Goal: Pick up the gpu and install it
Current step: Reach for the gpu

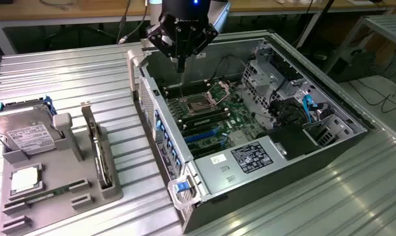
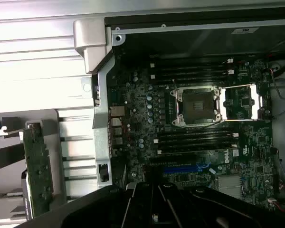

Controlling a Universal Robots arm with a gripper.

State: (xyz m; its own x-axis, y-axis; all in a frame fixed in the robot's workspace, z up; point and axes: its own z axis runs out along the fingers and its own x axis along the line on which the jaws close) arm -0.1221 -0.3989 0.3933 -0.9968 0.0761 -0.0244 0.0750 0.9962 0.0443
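Observation:
The gpu [image 1: 97, 147] stands on edge in a slot of the grey holder [image 1: 67, 167] at the exterior view's left, silver bracket end up. In the wrist view the gpu [image 2: 37, 166] shows its green board side. My gripper [image 1: 180, 66] hangs over the far end of the open computer case [image 1: 276, 162], well apart from the gpu. Its fingers are drawn together into one narrow tip, shut on nothing. Below it lies the motherboard [image 2: 142, 109] with its open CPU socket [image 2: 198, 105] and a blue expansion slot [image 2: 185, 168].
The holder also carries a silver hard drive [image 1: 27, 132], a CPU chip [image 1: 24, 178] and a slim RAM stick [image 1: 47, 195]. The case's side wall [image 1: 155, 123] stands between the holder and the motherboard. Drive cages and cables [image 1: 296, 108] crowd the case's far side.

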